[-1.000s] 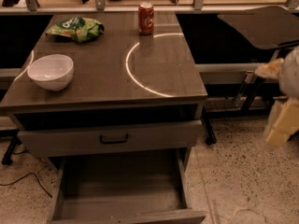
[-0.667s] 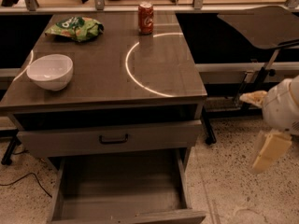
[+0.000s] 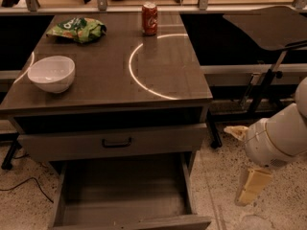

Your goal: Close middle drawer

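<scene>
The middle drawer (image 3: 124,195) is the grey-brown wood-grain box pulled far out at the bottom of the view. It is empty, and its low front (image 3: 153,223) runs along the frame's lower edge. Above it, a drawer front with a black bar handle (image 3: 116,142) sticks out slightly under the cabinet top. My gripper (image 3: 240,166) hangs off the white arm (image 3: 278,138), to the right of the cabinet and beside the open drawer's right side, touching nothing. Its beige fingers (image 3: 252,186) are spread apart and empty.
On the cabinet top (image 3: 110,75) stand a white bowl (image 3: 51,73), a green chip bag (image 3: 76,28) and a red soda can (image 3: 149,18). A small dark table (image 3: 271,30) stands at the right behind my arm. A cable (image 3: 24,183) lies on the speckled floor at the left.
My arm and gripper have moved down and to the left, closer to the right side of the cabinet. The drawers have not moved.
</scene>
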